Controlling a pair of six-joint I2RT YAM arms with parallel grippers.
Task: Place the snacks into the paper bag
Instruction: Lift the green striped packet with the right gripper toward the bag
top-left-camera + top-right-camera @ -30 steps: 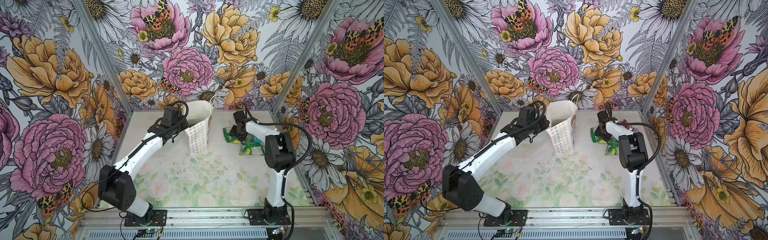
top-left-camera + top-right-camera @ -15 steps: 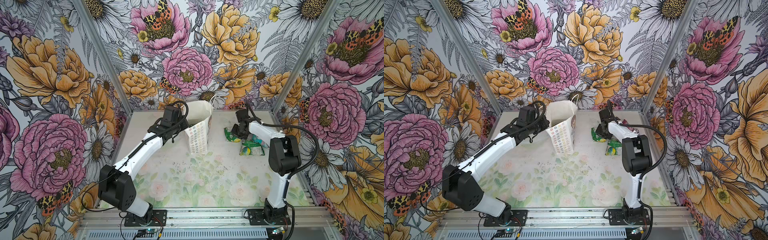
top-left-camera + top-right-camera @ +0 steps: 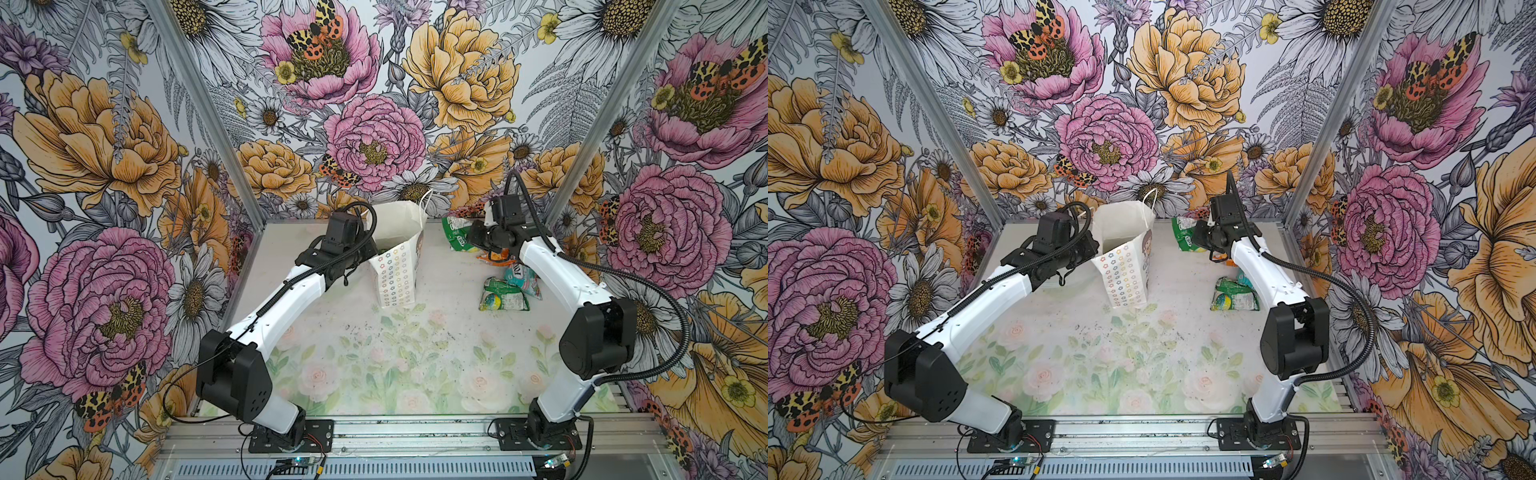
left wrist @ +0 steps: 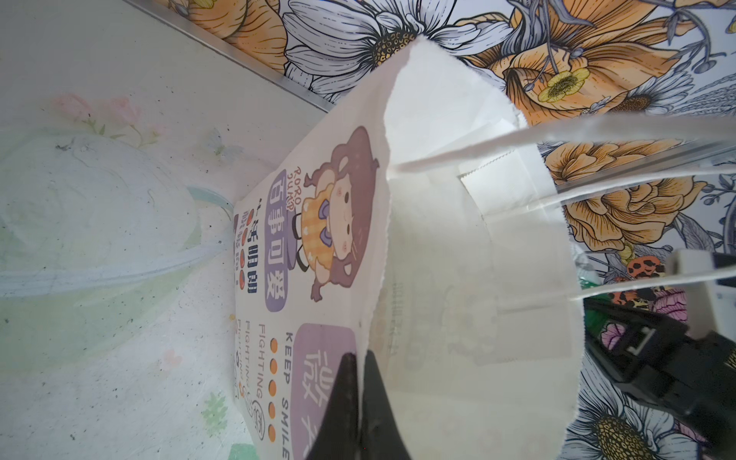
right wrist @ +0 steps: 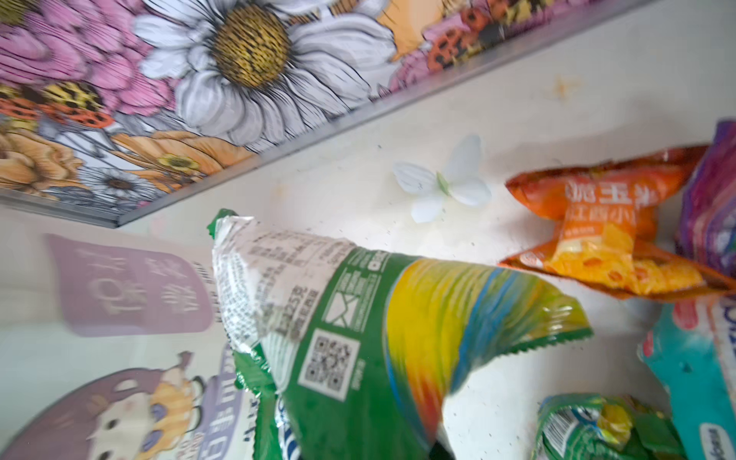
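Table (image 3: 374, 374) near the arm bases shows only its printed roses. A little farther, on the right side, one green packet (image 3: 503, 296) lies flat with a teal packet (image 3: 521, 277) touching it, and an orange packet (image 5: 597, 239) lies just behind them. In the middle stands the paper bag (image 3: 397, 272), upright and open at the top. The left claw (image 4: 359, 398) is pressed together on the edge of its mouth, one finger outside and one inside, holding it as it did a second ago. The change is farther back on the right. The right claw (image 3: 473, 242) was lower over the pile with its fingers wider apart; now it is clamped on a second green packet (image 3: 455, 235) and has raised it off the table, so the packet hangs between the pile and the bag, near the back wall. I judge that the pick is done and the next step is to carry this packet over the bag's mouth and let go. The other packets, also a purple packet (image 5: 713, 207), wait on the table.
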